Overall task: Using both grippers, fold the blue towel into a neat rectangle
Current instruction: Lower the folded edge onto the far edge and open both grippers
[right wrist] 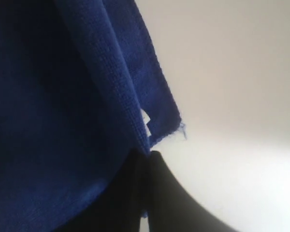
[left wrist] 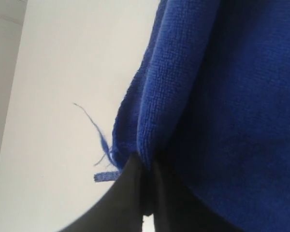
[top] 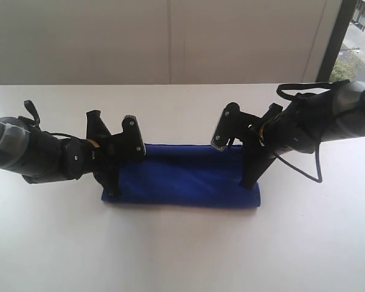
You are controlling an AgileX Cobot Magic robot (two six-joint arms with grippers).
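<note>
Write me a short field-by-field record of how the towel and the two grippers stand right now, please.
surface: white table
cloth: blue towel, lying on the table as a long folded band
left side: left gripper shut on the towel's corner
right side: right gripper shut on the opposite corner
detail: white tag just by the right gripper's fingers
fraying: loose thread at the corner held by the left gripper

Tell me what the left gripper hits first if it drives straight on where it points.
The left gripper points down, shut on a corner of the blue towel; pushing on, it would likely press that cloth straight into the white table beneath, though depth is unclear.
</note>
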